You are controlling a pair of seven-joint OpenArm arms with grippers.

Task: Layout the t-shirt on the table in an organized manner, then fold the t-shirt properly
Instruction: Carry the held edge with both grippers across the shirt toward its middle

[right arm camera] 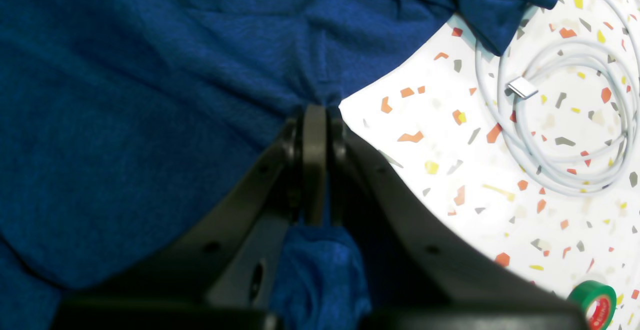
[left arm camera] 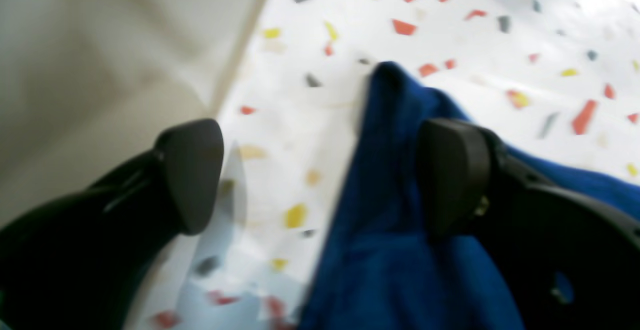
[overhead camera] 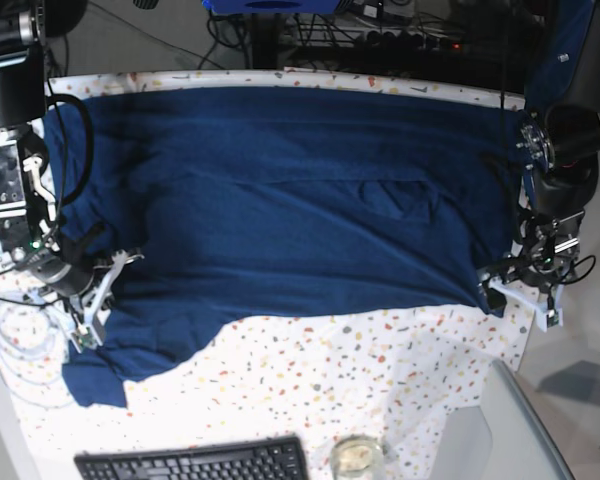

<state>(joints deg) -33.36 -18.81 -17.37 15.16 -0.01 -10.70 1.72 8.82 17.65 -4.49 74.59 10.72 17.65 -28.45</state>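
Note:
The dark blue t-shirt [overhead camera: 290,200] lies spread wide across the speckled table [overhead camera: 380,370], with a sleeve [overhead camera: 95,380] hanging toward the near left. My right gripper [right arm camera: 315,112] is shut on a pinched fold of the shirt's edge; in the base view this right gripper [overhead camera: 105,285] sits at the shirt's left side. My left gripper [left arm camera: 322,175] is open at the right end, one finger [left arm camera: 192,175] over bare table and the other finger [left arm camera: 452,170] over the t-shirt's edge [left arm camera: 390,180]. In the base view the left gripper [overhead camera: 502,285] is at the shirt's lower right corner.
A coiled white cable [right arm camera: 565,120] and a green tape roll [right arm camera: 595,305] lie on the table beside my right gripper. A black keyboard [overhead camera: 190,462] and a small glass dish [overhead camera: 355,455] sit at the front edge. The table's edge [left arm camera: 240,60] runs close to my left gripper.

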